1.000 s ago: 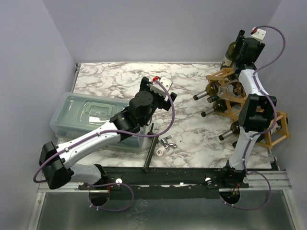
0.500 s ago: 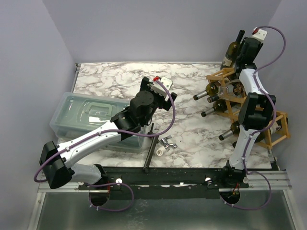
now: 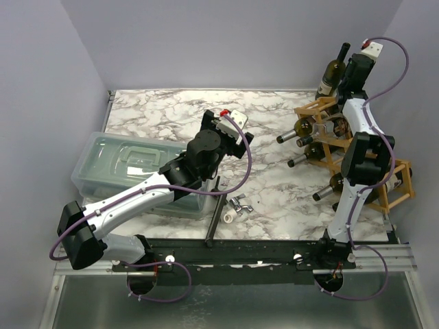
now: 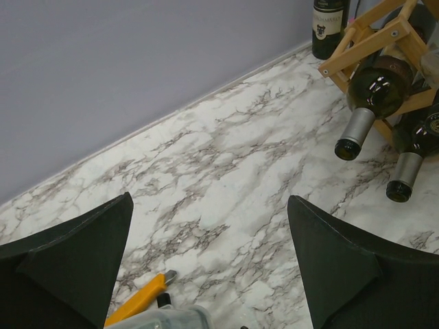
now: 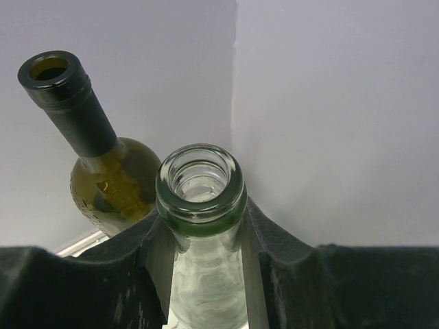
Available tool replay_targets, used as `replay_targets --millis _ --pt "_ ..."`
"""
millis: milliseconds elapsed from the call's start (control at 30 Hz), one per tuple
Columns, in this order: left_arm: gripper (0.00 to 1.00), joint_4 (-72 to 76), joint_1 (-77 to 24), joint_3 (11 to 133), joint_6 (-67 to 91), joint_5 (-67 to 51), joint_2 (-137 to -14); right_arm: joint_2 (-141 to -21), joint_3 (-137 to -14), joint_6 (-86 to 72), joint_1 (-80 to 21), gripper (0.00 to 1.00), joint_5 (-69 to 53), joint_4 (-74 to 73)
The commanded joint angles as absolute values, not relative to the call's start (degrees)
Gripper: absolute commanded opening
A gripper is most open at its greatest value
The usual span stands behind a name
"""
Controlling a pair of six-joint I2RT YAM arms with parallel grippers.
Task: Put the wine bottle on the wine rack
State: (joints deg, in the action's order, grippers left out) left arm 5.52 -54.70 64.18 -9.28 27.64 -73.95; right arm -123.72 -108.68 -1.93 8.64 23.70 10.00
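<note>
A clear glass wine bottle (image 5: pixel 201 205) stands upright in the back right corner, seen from above its open mouth. My right gripper (image 5: pixel 204 236) is shut on its neck just under the lip, with a finger pressed against each side. From above, the right gripper (image 3: pixel 354 74) hides this bottle. The light wooden wine rack (image 3: pixel 317 108) stands just in front, with several bottles lying in its cells (image 4: pixel 374 92). My left gripper (image 4: pixel 209 233) hovers open over the marble table, with nothing between its fingers.
A dark green bottle (image 5: pixel 103 157) stands upright right beside the held one, next to the rack (image 4: pixel 374 42). A clear lidded bin (image 3: pixel 123 164) sits at the left. A yellow-handled tool (image 4: pixel 137 301) lies by the bin, and small metal parts (image 3: pixel 236 205) lie near the table's front.
The right wrist has shifted slightly to the right at the back corner, showing more of the dark green bottle. The left arm has not moved.
</note>
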Motion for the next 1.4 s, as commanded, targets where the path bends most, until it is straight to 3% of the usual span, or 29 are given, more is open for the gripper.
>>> replay_targets --millis 0,167,500,767,1100,1367 --pt "0.96 6.63 -54.33 63.90 -8.99 26.89 -74.51 -121.88 -108.64 -3.48 8.69 0.02 18.41 11.79" --pt "0.96 6.52 -54.32 63.98 -8.52 26.40 -74.79 -118.56 -106.79 -3.92 8.67 0.01 14.59 17.95" --pt "0.96 5.98 -54.18 64.31 -8.18 26.28 -74.79 -114.73 -108.74 -0.82 8.74 0.01 21.26 22.50" --pt "0.96 5.92 -54.14 64.34 -8.00 26.21 -74.72 -114.06 -116.87 -6.26 8.69 0.00 18.82 20.19" --pt "0.96 5.71 -54.14 64.51 -7.12 25.68 -73.48 -107.96 -118.54 -10.96 7.20 0.01 15.36 18.58" --pt "0.96 5.63 -54.21 64.47 -7.21 26.43 -72.96 -94.79 -106.10 -13.96 5.88 0.01 12.54 20.23"
